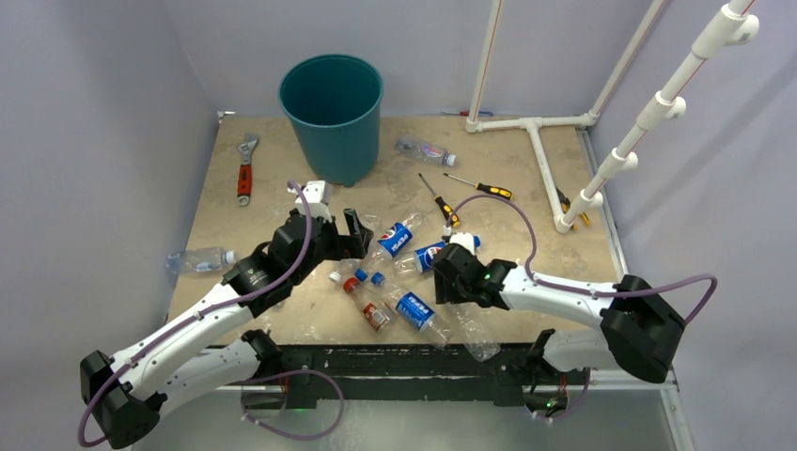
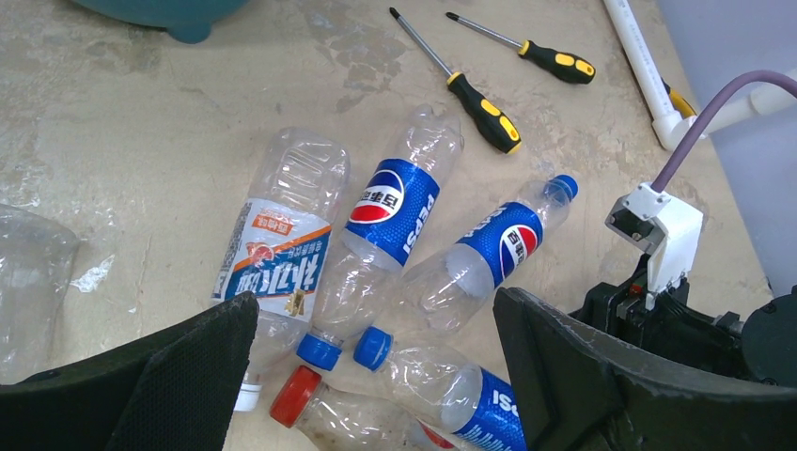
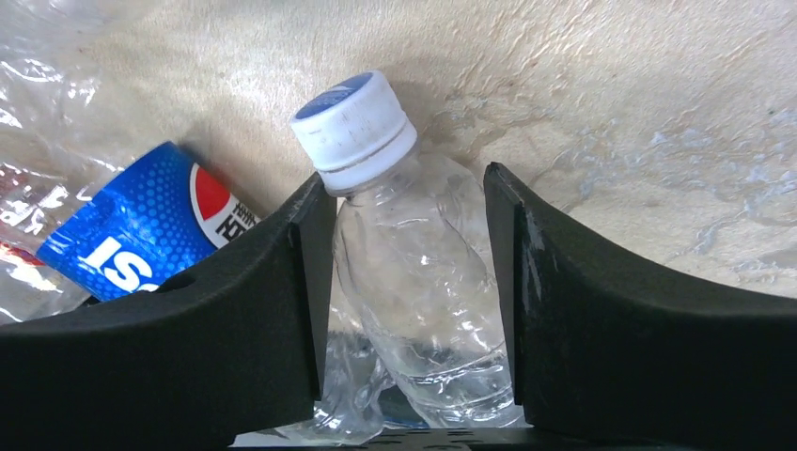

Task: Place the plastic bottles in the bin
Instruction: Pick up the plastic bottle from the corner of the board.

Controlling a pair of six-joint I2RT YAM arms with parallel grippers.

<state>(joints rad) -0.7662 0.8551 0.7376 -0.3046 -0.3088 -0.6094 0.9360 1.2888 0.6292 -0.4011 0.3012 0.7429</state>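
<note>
The teal bin (image 1: pixel 331 113) stands at the back of the table. Several clear bottles lie in a cluster at the centre: two Pepsi ones (image 1: pixel 398 237) (image 1: pixel 428 254), a third (image 1: pixel 414 308) and a red-labelled one (image 1: pixel 368 305). My left gripper (image 1: pixel 355 235) hangs open over the cluster. In its wrist view it (image 2: pixel 376 315) frames Pepsi bottles (image 2: pixel 395 211) (image 2: pixel 503 240) and a red cap (image 2: pixel 296 395). My right gripper (image 1: pixel 444 280) is low at the cluster's right. In its wrist view it (image 3: pixel 406 188) is closing on a white-capped clear bottle (image 3: pixel 414 272) that lies on the table.
One bottle (image 1: pixel 200 259) lies at the left edge and another (image 1: pixel 425 151) right of the bin. A red-handled wrench (image 1: pixel 245 169) lies at the back left. Two screwdrivers (image 1: pixel 440 199) (image 1: pixel 481 186) lie behind the cluster. A white pipe frame (image 1: pixel 536 141) stands at the back right.
</note>
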